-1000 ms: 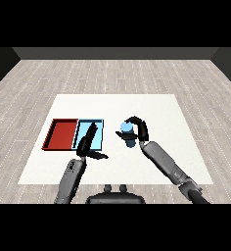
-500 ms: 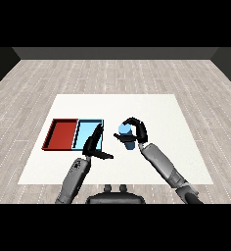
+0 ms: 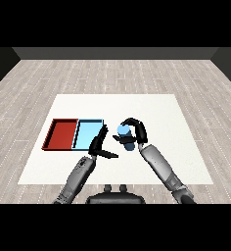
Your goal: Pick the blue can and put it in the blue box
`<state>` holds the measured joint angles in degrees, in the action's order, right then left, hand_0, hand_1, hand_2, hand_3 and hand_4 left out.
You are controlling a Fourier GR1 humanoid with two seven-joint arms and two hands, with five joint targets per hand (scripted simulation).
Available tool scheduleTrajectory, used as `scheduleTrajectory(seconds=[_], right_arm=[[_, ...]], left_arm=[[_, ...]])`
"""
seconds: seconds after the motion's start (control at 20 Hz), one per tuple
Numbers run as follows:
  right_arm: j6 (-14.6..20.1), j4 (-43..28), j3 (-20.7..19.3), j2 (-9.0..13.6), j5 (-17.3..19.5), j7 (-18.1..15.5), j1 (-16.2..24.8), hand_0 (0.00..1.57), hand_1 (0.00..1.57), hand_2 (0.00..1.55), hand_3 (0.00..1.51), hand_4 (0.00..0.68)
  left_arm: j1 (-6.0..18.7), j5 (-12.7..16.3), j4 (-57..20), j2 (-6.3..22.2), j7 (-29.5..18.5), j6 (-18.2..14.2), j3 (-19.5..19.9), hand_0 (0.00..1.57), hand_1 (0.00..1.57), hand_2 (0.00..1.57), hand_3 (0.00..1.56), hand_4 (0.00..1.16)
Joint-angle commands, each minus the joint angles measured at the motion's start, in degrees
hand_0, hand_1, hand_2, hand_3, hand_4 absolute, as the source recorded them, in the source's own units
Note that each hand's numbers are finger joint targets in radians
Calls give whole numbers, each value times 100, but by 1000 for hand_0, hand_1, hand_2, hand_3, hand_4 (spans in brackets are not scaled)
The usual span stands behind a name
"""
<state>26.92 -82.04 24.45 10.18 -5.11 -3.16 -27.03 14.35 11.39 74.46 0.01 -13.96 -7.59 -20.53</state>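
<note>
Since a second ago we see the right hand [image 3: 137, 131] carry the blue can [image 3: 126, 136] leftward, closer to the light blue tray [image 3: 88, 133], and the left hand [image 3: 100, 143] has slid right off that tray's corner. Much of the can is covered by the curled black fingers, so we only make out its pale top and a bit of blue side. It sits just left of the palm, near frame centre, just right of the blue tray and above the white table [image 3: 176, 117]. It looks roughly upright, long axis leaning a little; hard to tell exactly. Left hand's fingers are straight, thumb sticking out right, holding nothing. The red tray [image 3: 62, 134] lies touching the blue one, further left.
</note>
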Motion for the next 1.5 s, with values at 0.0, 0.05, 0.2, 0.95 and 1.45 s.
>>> scheduleTrajectory(seconds=[0.0,0.05,0.2,0.95,1.45], right_arm=[[-114,-120,-154,-332,440,153,125,1476,1476,1463,1398,604],[123,193,95,-696,534,-8,71,1481,1481,1465,1399,605],[-457,-227,-406,-486,468,110,173,1484,1484,1460,1392,613],[-537,-336,-190,-1015,948,365,101,1460,1460,1456,1399,605],[-17,-121,190,-1018,118,-75,133,1460,1460,1458,1394,599]], left_arm=[[-37,248,74,-1,10,-333,-396,0,0,0,0,0],[127,111,-47,-1,279,150,166,0,0,0,0,0],[273,372,-440,-1,-52,-214,-235,0,0,0,0,0],[681,776,-1020,0,-532,-458,-519,0,0,0,0,0],[727,1044,-1206,0,-764,-367,-714,0,0,0,0,0]])
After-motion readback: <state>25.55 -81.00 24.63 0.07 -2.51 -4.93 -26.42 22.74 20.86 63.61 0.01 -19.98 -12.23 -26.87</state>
